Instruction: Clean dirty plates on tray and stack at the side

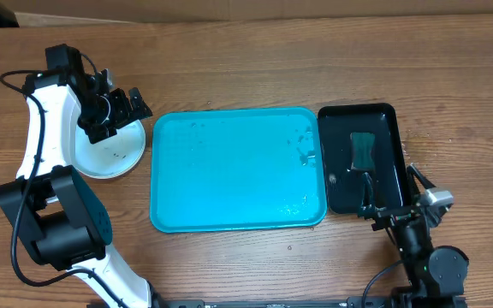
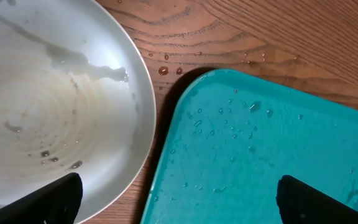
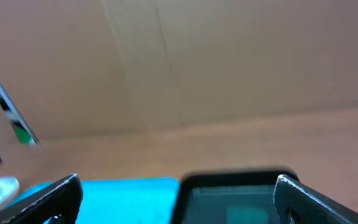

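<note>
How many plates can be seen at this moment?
1. A white plate sits on the table just left of the turquoise tray, under the left gripper. None lies on the tray. Others may be stacked beneath it, hidden from view.

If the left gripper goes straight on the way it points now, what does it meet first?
Probably the rim of the tray next to the white plate. The left gripper is open, and one finger hangs over the plate's edge, so that could touch first; depth is unclear.
</note>
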Controlling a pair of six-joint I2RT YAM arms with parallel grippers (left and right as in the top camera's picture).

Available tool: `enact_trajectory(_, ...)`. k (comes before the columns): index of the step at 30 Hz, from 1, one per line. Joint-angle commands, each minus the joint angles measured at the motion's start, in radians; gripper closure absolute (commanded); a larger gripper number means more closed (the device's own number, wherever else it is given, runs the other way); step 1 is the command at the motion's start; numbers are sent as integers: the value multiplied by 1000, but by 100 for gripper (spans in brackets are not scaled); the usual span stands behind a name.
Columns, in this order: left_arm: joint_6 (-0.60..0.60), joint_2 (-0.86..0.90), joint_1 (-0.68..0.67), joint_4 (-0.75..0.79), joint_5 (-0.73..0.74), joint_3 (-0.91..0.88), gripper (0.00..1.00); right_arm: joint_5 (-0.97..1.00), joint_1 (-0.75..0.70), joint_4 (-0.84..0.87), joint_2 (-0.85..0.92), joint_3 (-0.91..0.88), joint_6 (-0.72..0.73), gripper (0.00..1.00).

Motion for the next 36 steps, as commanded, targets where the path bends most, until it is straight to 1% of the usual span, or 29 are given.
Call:
enact_trajectory(1,11,-1,-2,2,-3,22,0,55,-3,-71,-12,-10,-5,0)
enact_trajectory(5,11,-1,-2,3,-3,22,0,72,-3,-70,-12,-10,-72,0)
enact_trajectory(9,11,-1,-2,2,-3,22,0,-8,-3,-58,-12,-10,-228,0)
enact_trajectory(11,11,-1,-2,2,-3,22,0,-20,-3,-59,-12,-10,-267,0)
enact_trajectory(36,11,-1,-2,2,-3,22,0,-20,-3,-59,-12,-10,-266,0)
